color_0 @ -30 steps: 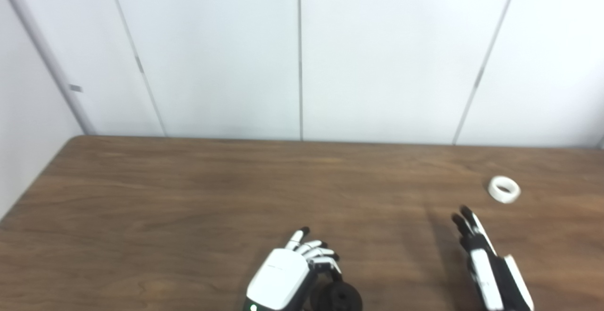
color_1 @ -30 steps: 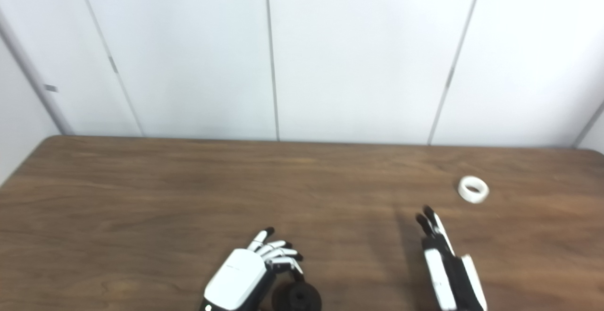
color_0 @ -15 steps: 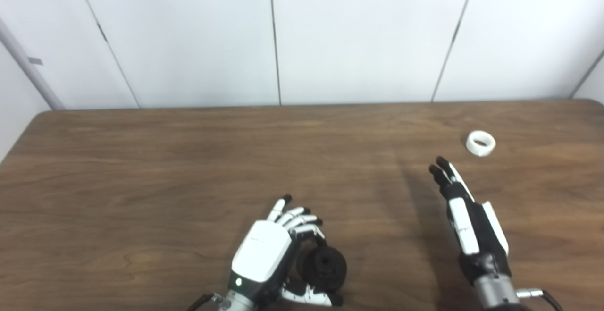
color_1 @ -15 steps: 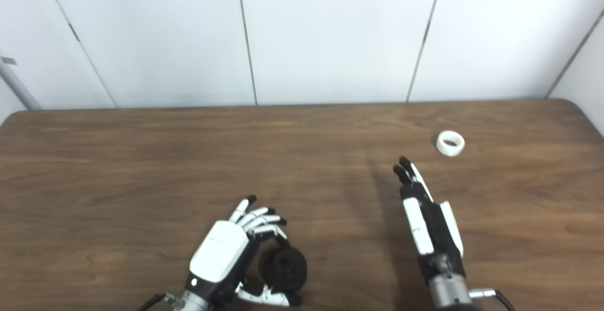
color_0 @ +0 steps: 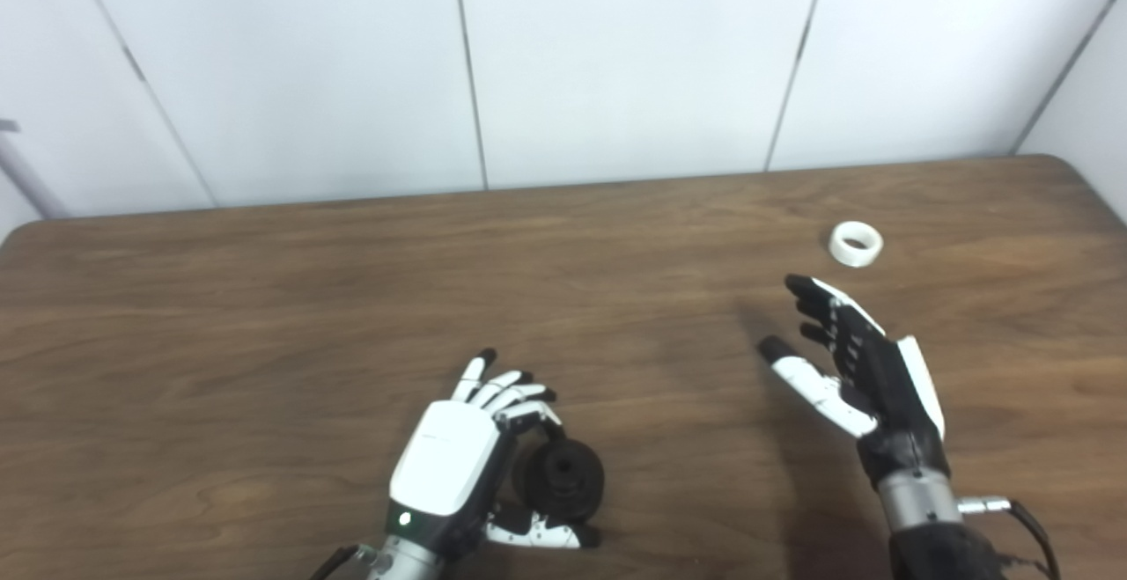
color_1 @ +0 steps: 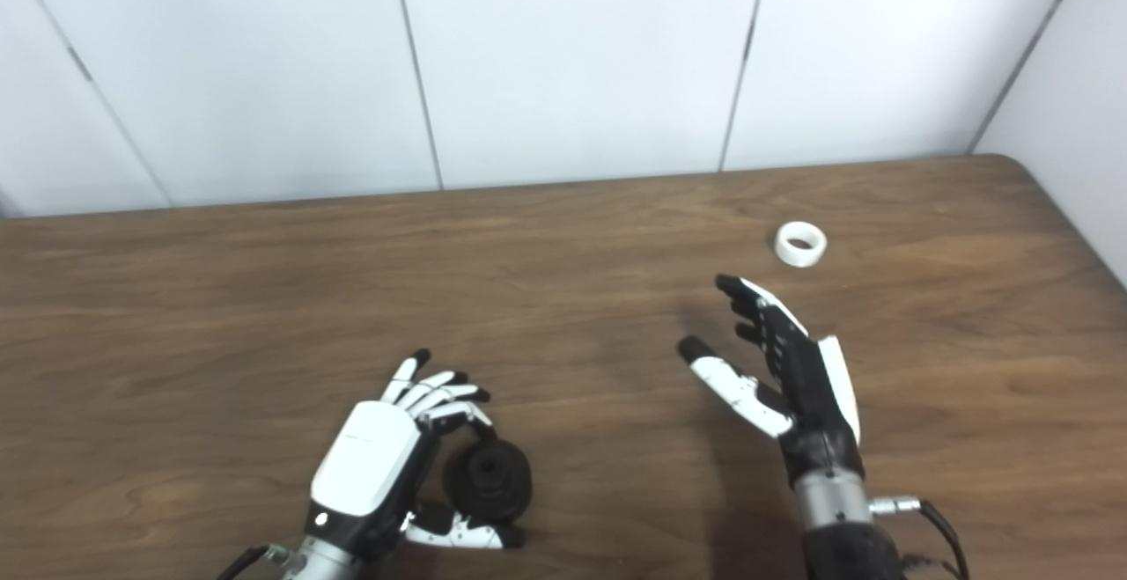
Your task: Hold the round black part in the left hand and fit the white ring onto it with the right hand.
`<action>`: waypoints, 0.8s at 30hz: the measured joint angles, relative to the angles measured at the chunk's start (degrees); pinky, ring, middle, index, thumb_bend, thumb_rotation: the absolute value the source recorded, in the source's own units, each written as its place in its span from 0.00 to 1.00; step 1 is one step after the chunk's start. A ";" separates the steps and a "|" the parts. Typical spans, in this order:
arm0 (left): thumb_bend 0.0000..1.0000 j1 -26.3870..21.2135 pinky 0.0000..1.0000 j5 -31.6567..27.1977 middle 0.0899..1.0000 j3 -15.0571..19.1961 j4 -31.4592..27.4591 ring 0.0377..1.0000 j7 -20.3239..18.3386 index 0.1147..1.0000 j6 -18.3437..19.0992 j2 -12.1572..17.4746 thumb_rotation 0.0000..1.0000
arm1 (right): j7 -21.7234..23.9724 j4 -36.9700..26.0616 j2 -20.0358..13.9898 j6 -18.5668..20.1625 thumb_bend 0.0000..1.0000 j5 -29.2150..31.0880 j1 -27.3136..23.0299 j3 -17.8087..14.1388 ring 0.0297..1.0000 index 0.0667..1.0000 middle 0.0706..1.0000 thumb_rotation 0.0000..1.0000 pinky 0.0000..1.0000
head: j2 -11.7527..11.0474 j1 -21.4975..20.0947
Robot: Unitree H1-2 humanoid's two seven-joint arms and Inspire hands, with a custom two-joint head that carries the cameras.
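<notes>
Cupping round black part (color_0: 560, 479) in left hand (color_0: 458, 457) at near counter (color_0: 264, 316) edge; reaching spread, empty right hand (color_0: 858, 369) toward white ring (color_0: 856, 244) lying beyond fingertips. Next: closing on ring.

Both forearms run off the bottom edge; the left robot hand (color_0: 449, 466) hides part of the black part (color_0: 561, 478).

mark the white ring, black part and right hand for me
white ring (color_0: 855, 244), left eye view, on its near rim
black part (color_0: 563, 479), left eye view, on its round face
right hand (color_1: 797, 370), right eye view, on the palm
</notes>
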 measured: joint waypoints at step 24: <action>0.52 0.27 1.00 -2.92 0.72 3.05 0.31 0.82 -0.54 0.42 -1.56 2.41 0.05 | 2.04 10.56 -16.56 7.43 0.82 -22.48 -16.35 -0.76 0.91 0.72 0.88 0.18 0.88 | -1.23 -12.67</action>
